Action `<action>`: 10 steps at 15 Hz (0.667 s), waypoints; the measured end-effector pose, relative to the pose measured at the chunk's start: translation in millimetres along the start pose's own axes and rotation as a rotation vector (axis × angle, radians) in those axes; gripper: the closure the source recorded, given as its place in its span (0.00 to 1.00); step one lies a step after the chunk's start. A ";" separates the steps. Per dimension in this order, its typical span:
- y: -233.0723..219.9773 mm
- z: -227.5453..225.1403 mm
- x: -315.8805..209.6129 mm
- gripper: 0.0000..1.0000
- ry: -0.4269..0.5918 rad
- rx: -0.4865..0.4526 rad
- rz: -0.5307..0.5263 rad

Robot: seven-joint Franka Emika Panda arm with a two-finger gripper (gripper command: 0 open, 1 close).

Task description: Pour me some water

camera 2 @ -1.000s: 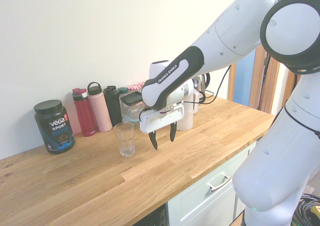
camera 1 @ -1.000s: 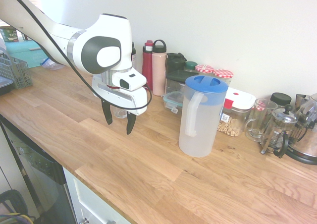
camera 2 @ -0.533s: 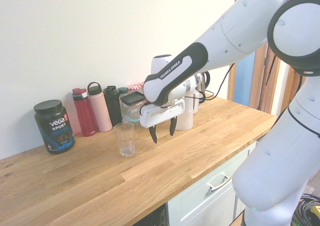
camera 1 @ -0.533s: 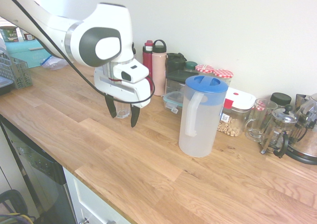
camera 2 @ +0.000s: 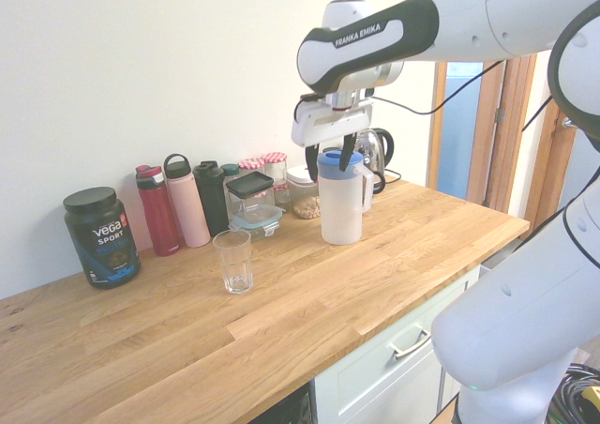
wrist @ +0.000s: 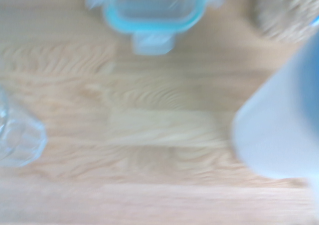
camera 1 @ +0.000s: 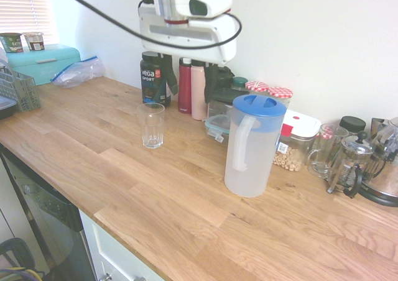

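Gripper open & empty, hanging high above counter w/ frosted jug upright near counter's back row, clear glass standing apart beside it.

Jug blurred, cut off

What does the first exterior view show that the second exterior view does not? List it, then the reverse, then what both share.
Only the first exterior view: the mint bread box, the grey dish rack, a clear plastic bag and the French press.

Only the second exterior view: the arm's white links reaching in from the right and the door frame.

Both: the jug with its blue lid, the empty glass, the protein tub, the red bottle, the pink bottle, and the gripper raised with jaws open.
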State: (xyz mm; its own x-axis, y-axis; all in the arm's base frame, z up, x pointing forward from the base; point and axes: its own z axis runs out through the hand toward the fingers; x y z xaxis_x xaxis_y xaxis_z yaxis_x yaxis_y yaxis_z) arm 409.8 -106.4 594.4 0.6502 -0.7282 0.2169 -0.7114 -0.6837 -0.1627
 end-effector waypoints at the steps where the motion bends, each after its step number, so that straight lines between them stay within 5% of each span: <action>1: 10.2 -5.6 9.3 0.00 0.007 0.004 0.015; 10: 66.4 48.9 69.1 0.00 -0.005 -0.047 0.096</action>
State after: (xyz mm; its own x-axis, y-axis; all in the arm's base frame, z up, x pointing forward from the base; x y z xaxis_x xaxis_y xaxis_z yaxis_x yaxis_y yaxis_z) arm 420.6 -204.5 551.5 0.5797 -0.7905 0.1978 -0.7821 -0.6079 -0.1373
